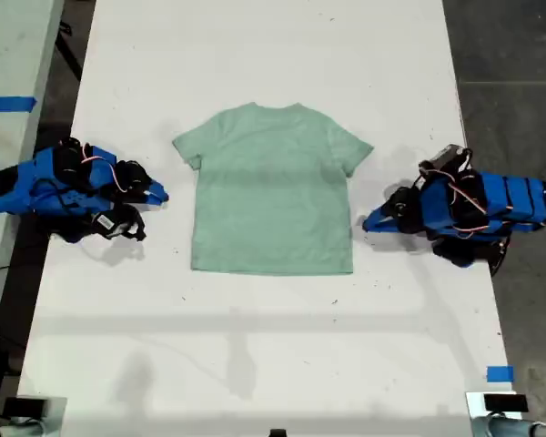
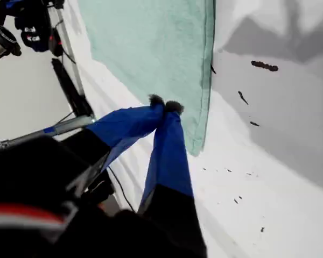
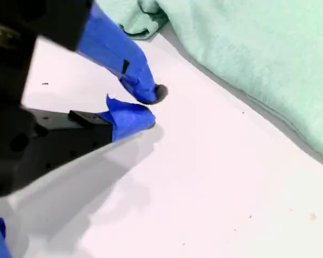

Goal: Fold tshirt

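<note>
Exterior view, garment: the tshirt (image 1: 273,191) lies flat and unfolded at mid-width of the white table (image 1: 255,55), between the two arms.
Exterior view, orientation: collar toward the exterior view's top, hem toward its bottom; the long axis runs top to bottom, the sleeves spread to either side.
Exterior view, arms: my first gripper (image 1: 371,220) rests near the hem side at the exterior view's right; my second gripper (image 1: 159,193) rests just below the sleeve at the exterior view's left. Neither touches the cloth.
First wrist view: fingers pressed together and empty, just beside the hem corner (image 2: 196,148).
Second wrist view: fingers slightly parted and empty, on bare table near the bunched sleeve (image 3: 142,19).
Step in hand: judged not yet begun.
Next move: probably each gripper pinching a side edge and carrying it across the long axis.
</note>
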`<state>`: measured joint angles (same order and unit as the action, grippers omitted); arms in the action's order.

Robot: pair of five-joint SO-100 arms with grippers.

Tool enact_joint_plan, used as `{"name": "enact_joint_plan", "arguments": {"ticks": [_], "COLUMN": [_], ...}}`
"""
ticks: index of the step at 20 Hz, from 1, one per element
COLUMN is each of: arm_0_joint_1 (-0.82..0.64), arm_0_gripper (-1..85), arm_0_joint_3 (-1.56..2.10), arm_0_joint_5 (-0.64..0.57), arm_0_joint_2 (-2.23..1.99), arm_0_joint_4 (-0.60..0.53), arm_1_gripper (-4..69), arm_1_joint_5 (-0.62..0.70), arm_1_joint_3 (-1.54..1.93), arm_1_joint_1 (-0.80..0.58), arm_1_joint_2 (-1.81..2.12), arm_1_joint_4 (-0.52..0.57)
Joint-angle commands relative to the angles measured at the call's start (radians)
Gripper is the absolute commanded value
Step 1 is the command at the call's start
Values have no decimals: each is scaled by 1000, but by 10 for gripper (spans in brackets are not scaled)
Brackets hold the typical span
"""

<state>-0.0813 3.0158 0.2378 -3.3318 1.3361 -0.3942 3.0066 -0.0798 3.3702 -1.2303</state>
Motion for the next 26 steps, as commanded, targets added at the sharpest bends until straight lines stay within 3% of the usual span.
{"name": "enact_joint_plan", "arguments": {"ticks": [1,6,11,20,26], "arm_0_joint_1": [-17,-44,-179,-428,-569], "arm_0_gripper": [0,0,0,0,0], "arm_0_joint_3": [-49,-258,-660,-1183,-1522], "arm_0_joint_5": [12,-55,-255,-529,-650], "arm_0_joint_2": [9,319,733,1250,1546], "arm_0_joint_4": [35,-14,8,130,244], "arm_1_gripper": [-1,-2,-2,-2,-2], "arm_1_joint_5": [89,270,557,1014,1177], "arm_1_joint_3": [-98,-347,-696,-1246,-1580], "arm_1_joint_1": [-43,-141,-327,-686,-831], "arm_1_joint_2": [-11,-299,-683,-1269,-1546], "arm_1_joint_4": [-35,-60,-121,-242,-313]}}
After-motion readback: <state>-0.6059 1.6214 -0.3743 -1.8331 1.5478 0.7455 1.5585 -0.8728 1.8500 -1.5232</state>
